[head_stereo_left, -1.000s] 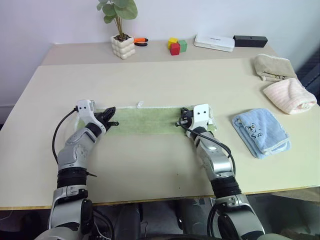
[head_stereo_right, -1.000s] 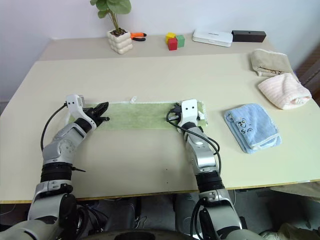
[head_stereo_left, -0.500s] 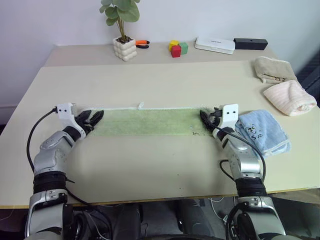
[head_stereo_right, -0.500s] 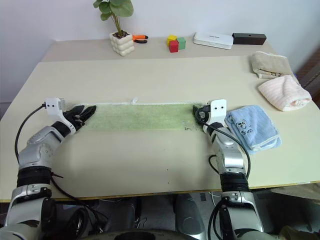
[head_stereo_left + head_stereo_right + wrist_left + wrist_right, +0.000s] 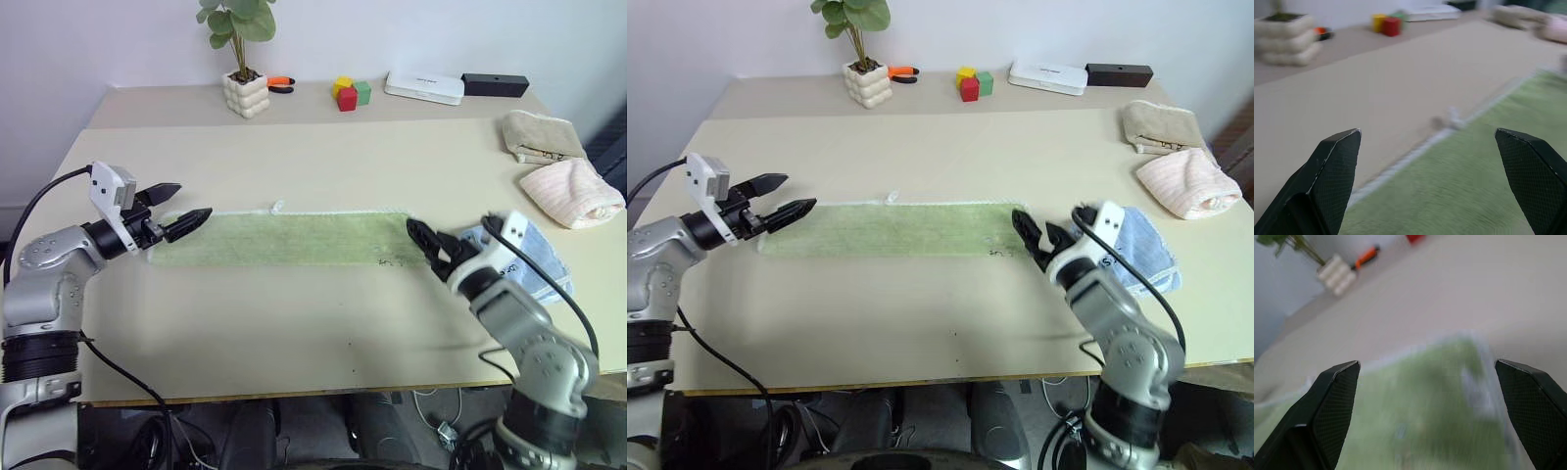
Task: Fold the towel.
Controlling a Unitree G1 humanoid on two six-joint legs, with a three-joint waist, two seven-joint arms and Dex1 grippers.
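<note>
1. One table [image 5: 294,323] carries everything; its near right corner is cut off.
2. One light green towel [image 5: 284,238] lies flat as a long strip across the middle, with a small white loop [image 5: 276,207] on its far edge and a dark mark near its right end, too small to read.
3. Two grippers: the left gripper [image 5: 179,209] hovers over the towel's left end, fingers spread and empty; the right gripper [image 5: 428,243] is just off the right end, also released, holding nothing.
4. Three other towels sit on the right: a light blue towel [image 5: 544,274] partly hidden by the right arm, a pale pink towel [image 5: 571,192], a beige towel [image 5: 537,134].
5. Along the far edge: one potted plant [image 5: 241,83], its top cut off, one white box [image 5: 423,87], one black box [image 5: 495,84], three coloured blocks [image 5: 348,93], one orange-handled tool [image 5: 280,84] partly behind the pot.
</note>
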